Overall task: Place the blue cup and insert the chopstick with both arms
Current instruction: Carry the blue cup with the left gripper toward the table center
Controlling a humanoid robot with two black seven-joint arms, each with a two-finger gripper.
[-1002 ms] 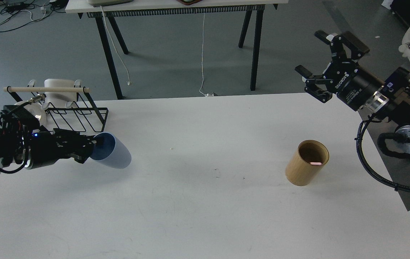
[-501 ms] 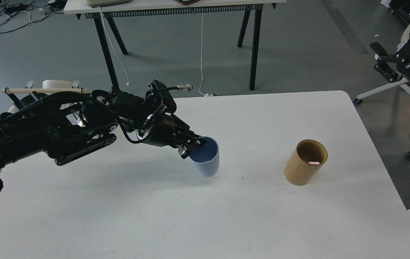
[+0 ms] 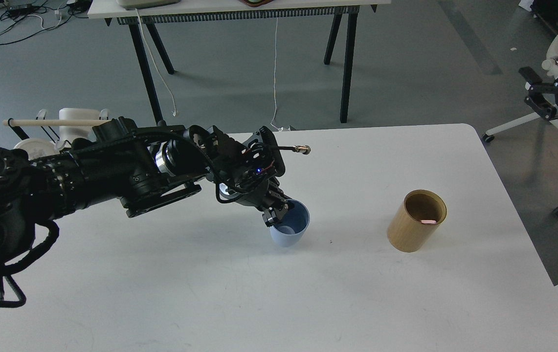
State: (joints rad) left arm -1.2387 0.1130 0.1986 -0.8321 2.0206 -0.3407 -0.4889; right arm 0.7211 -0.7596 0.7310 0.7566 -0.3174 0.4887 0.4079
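Observation:
The blue cup (image 3: 290, 229) stands nearly upright near the middle of the white table (image 3: 259, 293), mouth up. My left gripper (image 3: 276, 211) reaches in from the left and is shut on the cup's near-left rim. The chopstick (image 3: 428, 222) shows only as a small pink tip inside the tan wooden holder (image 3: 416, 221), which stands to the right of the cup. My right gripper (image 3: 545, 93) hangs off the table at the far right edge of the head view, its fingers spread open and holding nothing.
A black wire rack (image 3: 63, 129) with a pale wooden rod and white dishes sits at the table's back left, partly behind my left arm. A black-legged table (image 3: 239, 14) stands beyond on the grey floor. A white chair base (image 3: 523, 124) is at the right.
My left arm carried the cup from the left side to the table's middle and turned it from lying sideways to upright. The right gripper drew back to the far right.

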